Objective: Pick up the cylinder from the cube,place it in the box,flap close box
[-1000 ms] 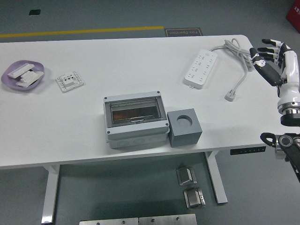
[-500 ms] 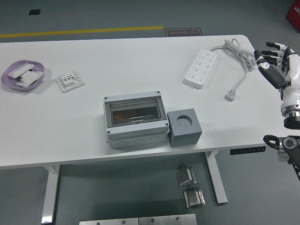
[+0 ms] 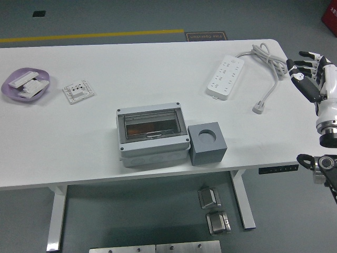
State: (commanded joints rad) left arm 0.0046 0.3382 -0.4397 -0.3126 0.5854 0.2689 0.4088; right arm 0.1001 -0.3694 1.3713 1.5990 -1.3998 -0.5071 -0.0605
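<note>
A grey cube [image 3: 208, 143] stands near the table's front edge, with an empty round hole in its top. Touching its left side is a grey box [image 3: 152, 134] whose clear flap lies shut over the front. My right hand [image 3: 308, 71] hangs at the table's right edge, far right of the cube, fingers spread and holding nothing. My left arm is out of the picture.
A white power strip [image 3: 227, 77] with its coiled cable [image 3: 267, 63] and plug lies at the back right. A white socket plate [image 3: 78, 91] and a purple dish [image 3: 25, 84] of white parts sit at the far left. Metal parts lie on the floor under the table.
My right hand has drifted to the right, away from the table's edge and the cable. Nothing on the table has moved.
</note>
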